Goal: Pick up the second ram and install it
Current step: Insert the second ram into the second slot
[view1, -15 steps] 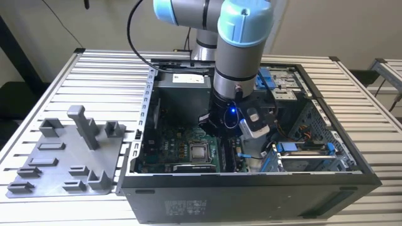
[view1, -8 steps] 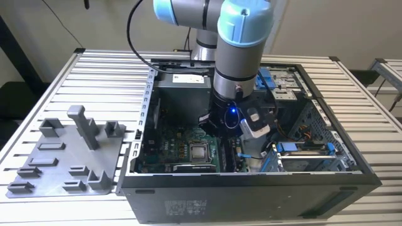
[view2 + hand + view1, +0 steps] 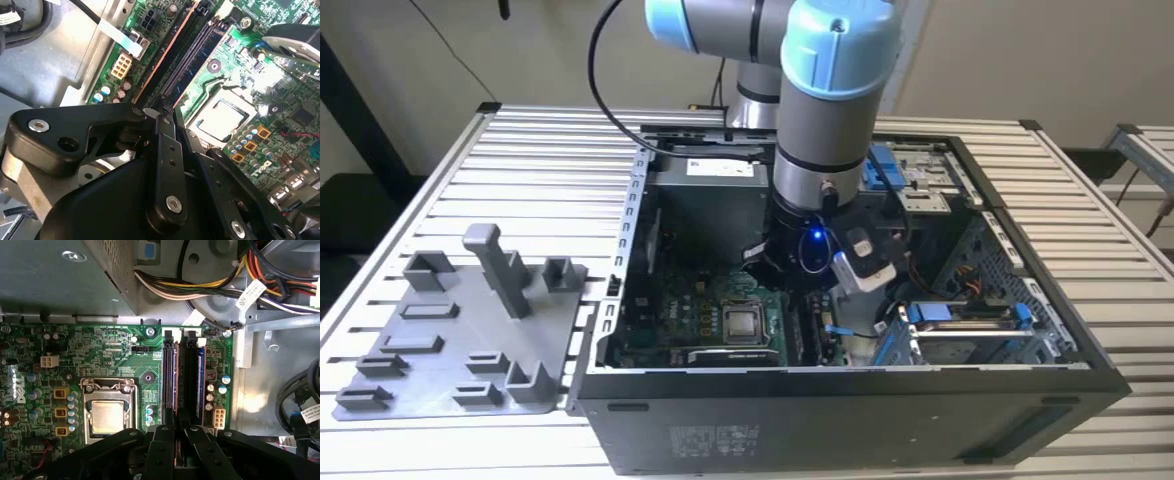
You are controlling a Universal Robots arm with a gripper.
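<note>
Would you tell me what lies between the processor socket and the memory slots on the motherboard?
In the first wrist view, a strip of green motherboard with small blue capacitors separates the processor socket from the memory slots.

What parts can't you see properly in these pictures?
- Near end of the memory slots: in the first wrist view, the gripper covers it.
- Whether the second ram is fully seated: in the second wrist view, the gripper's fingers block its end.
- Slots in the exterior view: the arm hides them inside the computer case.
</note>
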